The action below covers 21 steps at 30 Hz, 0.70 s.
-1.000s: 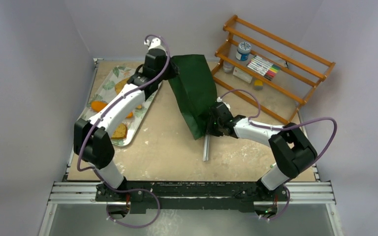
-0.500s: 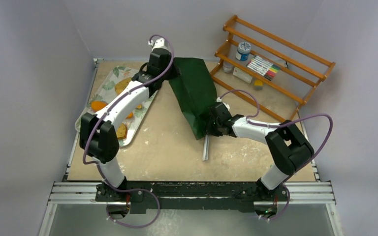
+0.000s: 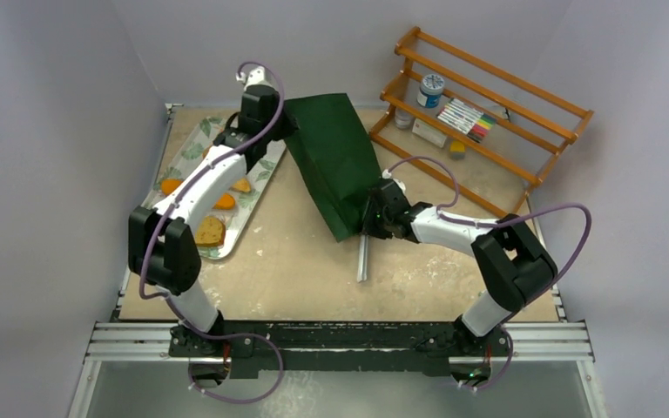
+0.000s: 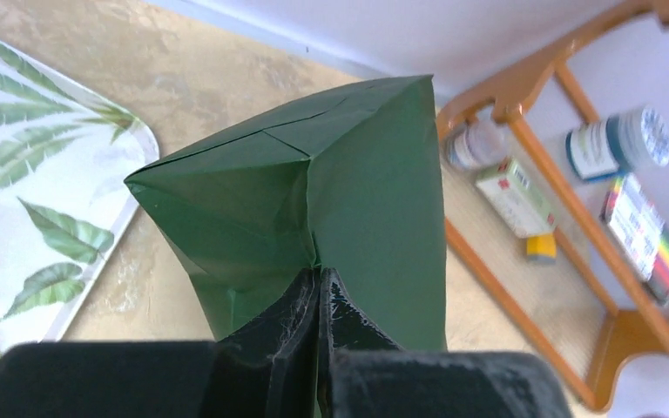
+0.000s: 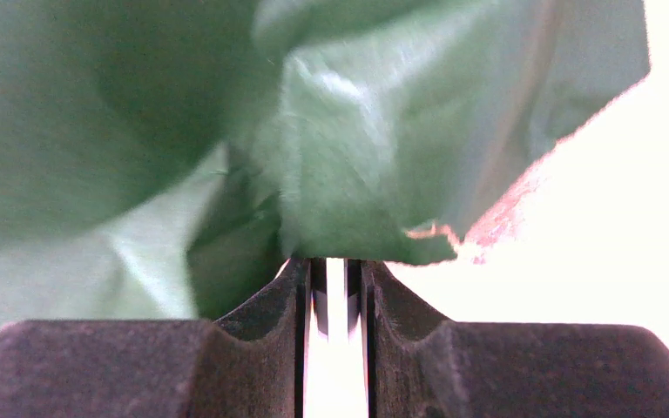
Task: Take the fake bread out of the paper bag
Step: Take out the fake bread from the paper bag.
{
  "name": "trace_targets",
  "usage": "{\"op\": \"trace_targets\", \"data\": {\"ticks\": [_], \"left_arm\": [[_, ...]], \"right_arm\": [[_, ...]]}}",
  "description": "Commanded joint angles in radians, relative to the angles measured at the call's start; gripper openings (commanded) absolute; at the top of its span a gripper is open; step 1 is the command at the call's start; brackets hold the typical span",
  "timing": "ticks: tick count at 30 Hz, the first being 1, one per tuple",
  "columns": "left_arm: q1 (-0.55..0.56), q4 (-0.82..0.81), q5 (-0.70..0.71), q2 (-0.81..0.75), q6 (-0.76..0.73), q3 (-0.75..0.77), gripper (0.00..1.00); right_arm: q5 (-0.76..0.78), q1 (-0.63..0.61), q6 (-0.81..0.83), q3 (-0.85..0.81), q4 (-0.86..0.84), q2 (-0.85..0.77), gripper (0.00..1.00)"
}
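**While one end is pinched, the paper bag (image 3: 335, 165) is set to tip**

Left of the left gripper (image 4: 318, 272), the floral tray (image 3: 190, 144) carries a bread slice (image 3: 211, 232) and is likely the drop-off. That gripper is clenched on the bag's folded bottom, seemingly to upend it. At the opposite end, the right gripper (image 5: 329, 261) nips a silver strip at the rim, probably steadying the mouth so bread inside slides out. None shows.
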<state>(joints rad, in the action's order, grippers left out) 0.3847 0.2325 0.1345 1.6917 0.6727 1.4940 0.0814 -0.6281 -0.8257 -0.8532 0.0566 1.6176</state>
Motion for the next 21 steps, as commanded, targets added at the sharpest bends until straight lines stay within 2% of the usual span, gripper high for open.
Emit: {"op": "trace_targets", "data": {"ticks": [1,8,12,14,21], "left_arm": [[-0.088,-0.12,-0.046,0.075,0.073,0.091,0.0],[-0.167,-0.162,-0.21,0.317,0.189,0.273,0.0],[-0.172,-0.076,-0.275,0.439,0.186,0.445,0.0],[-0.173,-0.088,-0.29,0.447,0.197,0.435,0.0],[-0.18,-0.209,-0.304,0.403,0.199,0.26,0.0]], "right_arm": [[0.007,0.005,-0.02,-0.037,-0.034,-0.058,0.22],[0.027,0.005,-0.047,-0.012,-0.028,-0.142,0.22],[0.034,0.004,-0.045,-0.015,-0.023,-0.162,0.22],[0.041,0.004,-0.041,-0.01,-0.018,-0.164,0.22],[0.019,0.004,-0.027,0.053,0.03,-0.221,0.23]]}}
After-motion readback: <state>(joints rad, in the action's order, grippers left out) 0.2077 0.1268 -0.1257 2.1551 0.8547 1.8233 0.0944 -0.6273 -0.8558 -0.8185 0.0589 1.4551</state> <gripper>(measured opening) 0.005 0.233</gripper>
